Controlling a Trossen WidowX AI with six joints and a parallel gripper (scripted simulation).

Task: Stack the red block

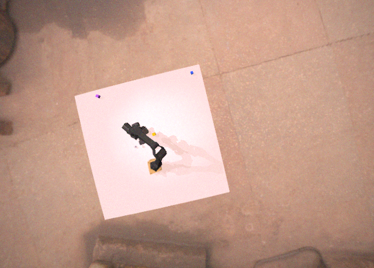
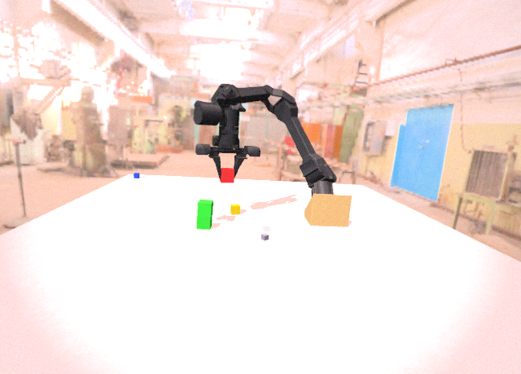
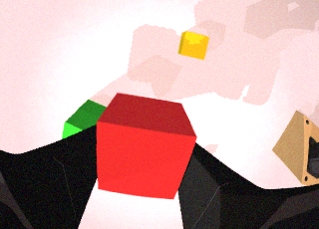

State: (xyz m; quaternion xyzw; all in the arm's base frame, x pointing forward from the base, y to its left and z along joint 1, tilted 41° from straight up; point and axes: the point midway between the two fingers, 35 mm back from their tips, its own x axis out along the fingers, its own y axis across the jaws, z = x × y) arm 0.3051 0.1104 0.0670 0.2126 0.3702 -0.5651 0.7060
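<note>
My gripper (image 2: 227,175) (image 3: 144,133) is shut on the red block (image 2: 227,175) (image 3: 145,159) and holds it in the air, higher than the top of the green tower (image 2: 204,214). The tower is two green blocks, one on the other, and stands upright. In the exterior view it is below and to the left of the red block. In the wrist view the green tower (image 3: 86,114) shows behind the left finger, partly hidden by it. In the top view the arm hides the tower and the red block.
A yellow block (image 1: 153,134) (image 2: 235,209) (image 3: 193,46) is on the table (image 1: 127,195) near the tower. A small dark grey cube (image 2: 264,237) and a whitish one (image 2: 266,228) lie to the tower's right. A blue block (image 1: 191,72) (image 2: 136,175) and a purple block (image 1: 97,96) lie near the far edge.
</note>
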